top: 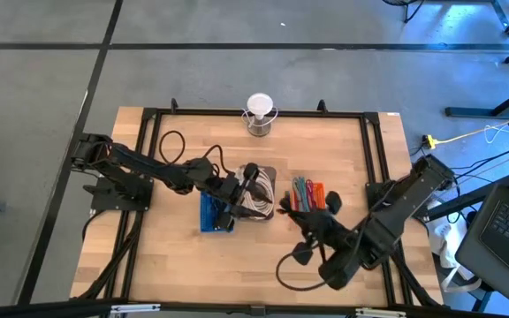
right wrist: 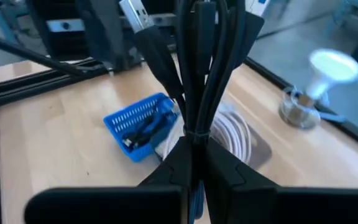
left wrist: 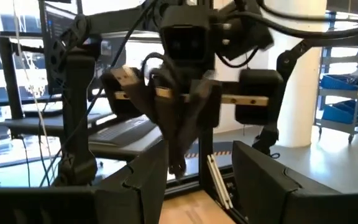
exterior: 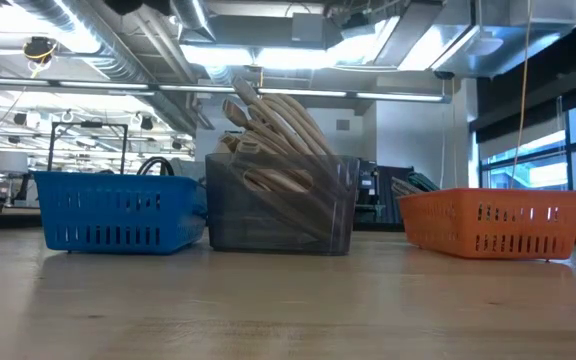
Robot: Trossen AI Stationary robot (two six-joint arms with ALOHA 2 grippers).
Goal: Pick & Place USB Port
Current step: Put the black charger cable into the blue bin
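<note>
While both arms reached toward the middle of the table (top: pixel 343 150), the right gripper (right wrist: pixel 194 155) was closed tight on a bundle of black cables (right wrist: pixel 197 68), fingers pinched together on it with no gap. Two silver USB plugs (right wrist: pixel 135 14) stuck out at the top of that bundle in the right wrist view. From above, the right gripper (top: pixel 312 225) sat near the front of the table, just in front of the orange basket (top: pixel 307 193), with black cable (top: pixel 290 265) looping down beside it.

Left gripper (top: pixel 235 196) was over the seam between the blue basket (top: pixel 212 214) and the clear bin (top: pixel 259 190). In the left wrist view its fingers (left wrist: pixel 138 180) stood apart, with nothing between them; the dark cable piece (left wrist: pixel 176 124) beyond them was the bundle in the right gripper. A USB plug (left wrist: pixel 124 76) showed at the upper end of that dark piece.

Low view: blue basket (exterior: pixel 118 210), clear bin (exterior: pixel 280 205) full of beige cables (exterior: pixel 273 125), and orange basket (exterior: pixel 493 220) in a row across the table, the blue basket and bin touching or nearly so, the orange basket set apart. Black cables lay in the blue basket (right wrist: pixel 138 124) in the right wrist view. Coloured cables filled the orange basket from above.

A small white lamp (top: pixel 259 113) stood at the far edge of the table.
</note>
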